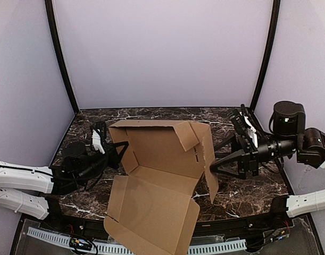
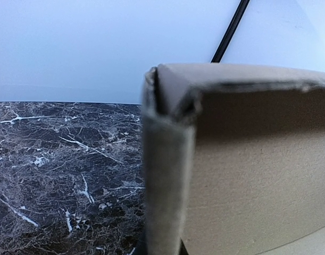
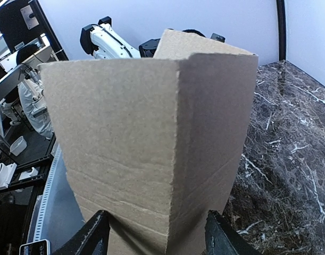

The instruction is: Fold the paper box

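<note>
Brown corrugated cardboard takes the middle of the top view: the paper box (image 1: 162,159) lies on the dark marble table (image 1: 247,194), only partly folded. Its back wall and its two side walls stand up, while a large flap with side tabs reaches to the bottom of the frame, over the near edge of the table. The left gripper (image 1: 121,150) is at the left wall of the box, at the left centre of the frame, and its black fingers show against the cardboard, but I cannot tell if they are spread or pressed together. In the left wrist view a standing corner of the paper box (image 2: 242,170) fills the right half very close to the lens, with the table (image 2: 56,175) at the lower left; the fingers are barely visible there. The right gripper (image 1: 214,168) is at the right wall of the box, right of centre, with its fingers spread wide in a V shape. In the right wrist view this gripper (image 3: 156,226) has the two fingers (image 3: 93,236) far apart at the bottom of the frame, and a folded corner of the paper box (image 3: 151,127) stands between them; the white left arm (image 3: 111,45) shows behind the box at the upper left
</note>
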Motion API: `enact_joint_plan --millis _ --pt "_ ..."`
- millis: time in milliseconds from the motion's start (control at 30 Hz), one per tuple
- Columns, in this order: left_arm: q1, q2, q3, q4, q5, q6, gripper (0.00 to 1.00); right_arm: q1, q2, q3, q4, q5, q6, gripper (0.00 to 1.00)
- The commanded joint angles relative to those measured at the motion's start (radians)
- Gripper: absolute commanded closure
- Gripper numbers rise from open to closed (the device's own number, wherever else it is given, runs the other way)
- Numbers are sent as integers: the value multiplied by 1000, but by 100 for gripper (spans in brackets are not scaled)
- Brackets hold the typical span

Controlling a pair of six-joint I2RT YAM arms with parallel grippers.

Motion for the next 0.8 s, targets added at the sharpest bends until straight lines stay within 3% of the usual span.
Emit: enact_joint_plan --millis 0,267,767 --pt "9 12 2 -9 -6 -17 99 5 36 1 57 -43 -5 40" --pt "16 38 18 -22 -44 -39 99 7 98 22 63 -30 -15 45" --pt "18 113 58 -41 -158 -27 99 8 267 54 35 257 32 46"
